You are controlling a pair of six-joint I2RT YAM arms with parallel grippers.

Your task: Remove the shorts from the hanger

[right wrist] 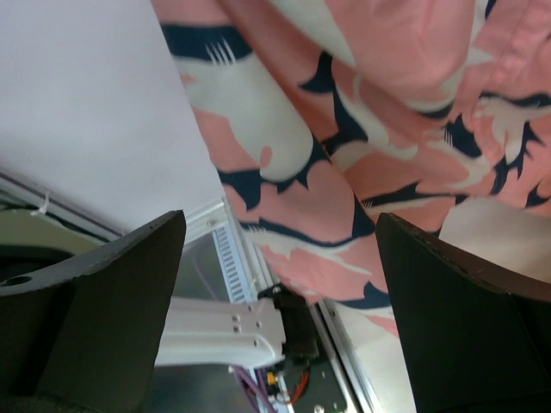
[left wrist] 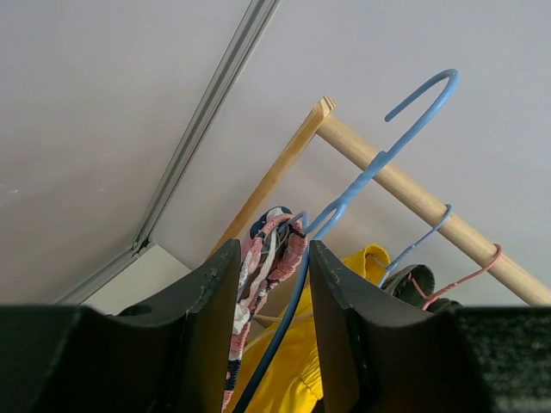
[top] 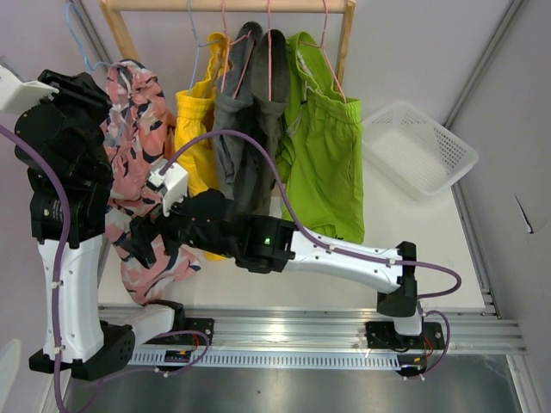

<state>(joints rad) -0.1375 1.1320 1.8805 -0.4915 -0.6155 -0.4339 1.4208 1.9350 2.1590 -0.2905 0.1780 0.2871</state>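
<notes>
From above, the white table (top: 413,245) fills most of the floor of the cell, with the wooden rail (top: 228,5) running across its 12 o'clock edge. The left arm (top: 65,215) stands tall at 9 o'clock. The right arm (top: 344,254) lies low, reaching from its base at 5 o'clock across toward 9 o'clock. Three pairs hang side by side under the rail: the lime green shorts (top: 323,155) toward 1 o'clock, the dark grey shorts (top: 250,129) at 12 and the yellow shorts (top: 196,120) at 11. The pink shorts (top: 138,129) hang apart from them at 10 o'clock, just beside the left arm, their hem drooping down toward 8 o'clock. A white mesh basket (top: 419,146) sits tilted at 2 o'clock, well apart from the clothes. In the left wrist view, the blue hanger (left wrist: 376,161) has its hook in open air, at 11 o'clock of the rail and not touching it. Its wire runs down between the fingers (left wrist: 211,284) of the left gripper (left wrist: 271,249). Those fingers are partly apart, with the bunched waistband of the pink pair beyond them and the wire. In the right wrist view, the right gripper (right wrist: 280,224) has its fingers (right wrist: 129,284) spread wide. The patterned pink cloth hangs in the gap beyond the tips, and I can't tell whether it touches either one.
</notes>
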